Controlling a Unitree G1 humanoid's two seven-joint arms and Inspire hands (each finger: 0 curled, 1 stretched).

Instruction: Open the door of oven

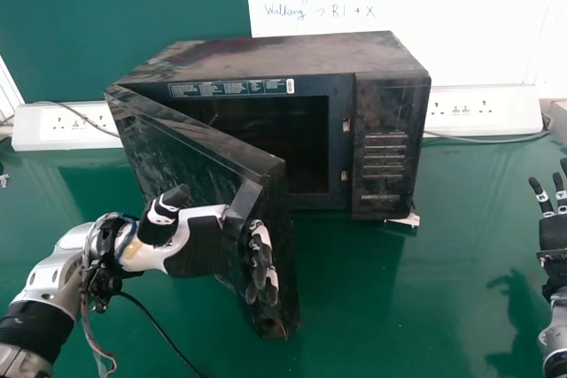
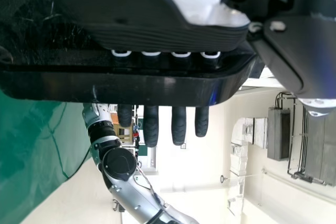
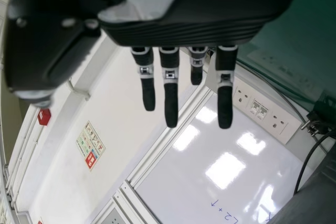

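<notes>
Oven door (image 1: 182, 152), long axis slanting out toward robot, left hand (image 1: 200, 245) bent-fingered, right hand (image 1: 554, 233) spread

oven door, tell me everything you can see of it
The glossy black, flat rectangular oven door looks like plastic and glass, scuffed and dusty, with a thick frame. It stands upright, partly open, joined at the left side of the black box-shaped oven and swung out over the green table. The black-and-white left hand touches its free edge, fingers bent.
</notes>
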